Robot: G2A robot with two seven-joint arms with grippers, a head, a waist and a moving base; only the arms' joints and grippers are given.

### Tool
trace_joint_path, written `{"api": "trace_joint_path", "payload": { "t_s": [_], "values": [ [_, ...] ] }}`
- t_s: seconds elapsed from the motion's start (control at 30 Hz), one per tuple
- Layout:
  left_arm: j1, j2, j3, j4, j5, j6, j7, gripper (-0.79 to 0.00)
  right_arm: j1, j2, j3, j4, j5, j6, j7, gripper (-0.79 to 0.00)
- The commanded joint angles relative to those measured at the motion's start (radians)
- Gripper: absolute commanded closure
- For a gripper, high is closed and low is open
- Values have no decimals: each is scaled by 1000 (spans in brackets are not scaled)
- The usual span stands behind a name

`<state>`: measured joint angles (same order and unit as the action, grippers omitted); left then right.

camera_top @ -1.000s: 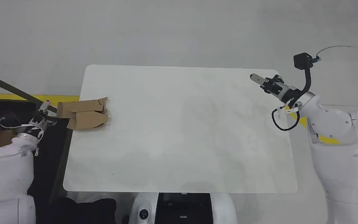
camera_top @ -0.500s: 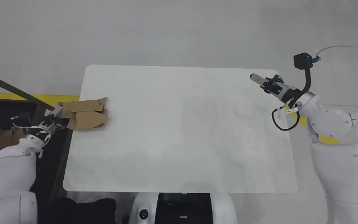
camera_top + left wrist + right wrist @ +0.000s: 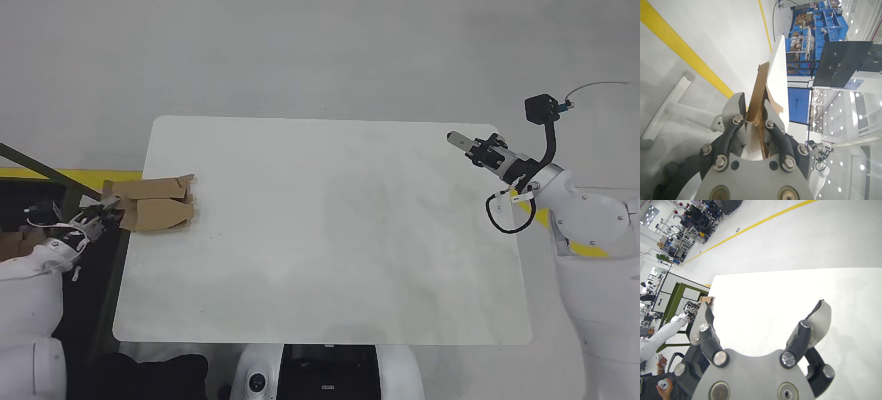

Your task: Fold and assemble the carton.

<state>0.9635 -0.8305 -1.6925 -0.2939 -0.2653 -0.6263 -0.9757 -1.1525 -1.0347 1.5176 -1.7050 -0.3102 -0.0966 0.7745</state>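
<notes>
Where the left gripper (image 3: 754,111) meets the work, its jaws appear clamped on the overhanging edge of the flattened carton (image 3: 155,203), one finger on each face of the cardboard. The carton lies at the left edge of the white table (image 3: 330,240), partly on the surface and partly projecting past the rim toward that gripper. Several flaps overlap loosely at its inboard end.

The right gripper (image 3: 763,305) has its jaws wide apart and holds nothing. It is positioned over the far right corner of the table, well apart from the carton.

Task status, as judged: acquisition of the blank only. No panel is erected, no flap is tucked and no corner is formed. Opening the sleeve, folding the flaps and closing them all remain. The carton encloses no space and holds nothing.
</notes>
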Motion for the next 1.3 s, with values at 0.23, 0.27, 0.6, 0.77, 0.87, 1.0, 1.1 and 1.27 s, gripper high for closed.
{"api": "trace_joint_path", "payload": {
  "t_s": [0.23, 0.27, 0.6, 0.77, 0.87, 1.0, 1.1, 1.27],
  "values": [
    [-21, 17, -47, -54, -121, 14, -174, 0, 0, 0, 0, 0, 0, 0, 0, -785],
    [-23, 18, -50, -64, -134, 15, -194, 0, 0, 0, 0, 0, 0, 0, 0, -785],
    [-35, 10, -43, -214, -223, 61, -279, 0, 0, 0, 0, 0, 0, 0, 0, -785],
    [-36, -1, -23, -308, -270, 102, -306, 0, 0, 0, 0, 0, 0, 0, 0, -785],
    [-33, -11, 4, -375, -281, 128, -302, 0, 0, 0, 0, 0, 0, 0, 0, -785],
    [-19, -27, 54, -473, -293, 157, -290, 0, 0, 0, 0, 0, 0, 0, 0, -785],
    [-6, -39, 95, -545, -295, 188, -275, 0, 0, 0, 0, 0, 0, 0, 0, -785],
    [24, -56, 161, -669, -294, 217, -254, 0, 0, 0, 0, 0, 0, 0, 0, -785]
  ]
}}
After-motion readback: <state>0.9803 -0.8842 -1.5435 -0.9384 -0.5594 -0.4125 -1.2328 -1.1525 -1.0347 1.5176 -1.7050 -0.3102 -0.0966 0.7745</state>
